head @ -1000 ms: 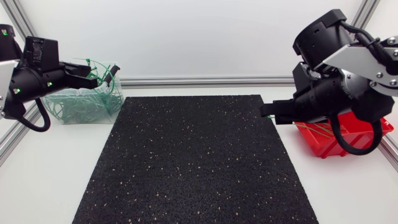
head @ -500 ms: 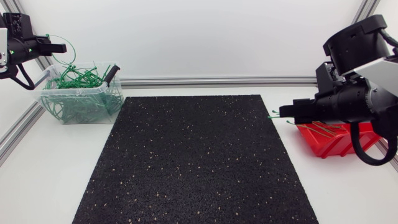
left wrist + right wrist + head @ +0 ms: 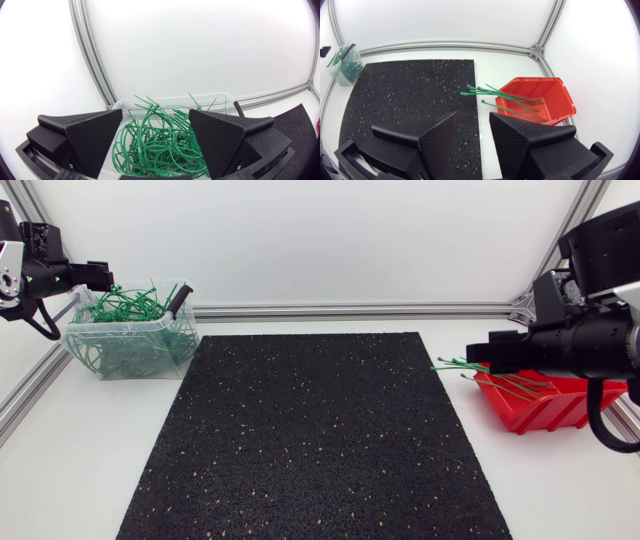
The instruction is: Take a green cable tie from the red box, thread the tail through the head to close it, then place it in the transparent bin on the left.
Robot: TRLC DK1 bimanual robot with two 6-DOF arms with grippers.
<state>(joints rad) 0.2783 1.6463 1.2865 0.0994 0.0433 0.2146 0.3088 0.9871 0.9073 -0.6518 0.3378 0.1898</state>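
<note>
Right gripper [image 3: 473,116] is the nearer; jaws parted, holding nothing; green cable ties [image 3: 506,98] lie ahead of it in the red box [image 3: 555,102], long axes running toward the mat [image 3: 410,95], ends overhanging the rim; left gripper [image 3: 156,112] hangs over the transparent bin [image 3: 220,98], jaws spread, empty

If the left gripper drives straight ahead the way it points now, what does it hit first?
Most likely the pile of looped green ties in the transparent bin, though depth is unclear.
</note>
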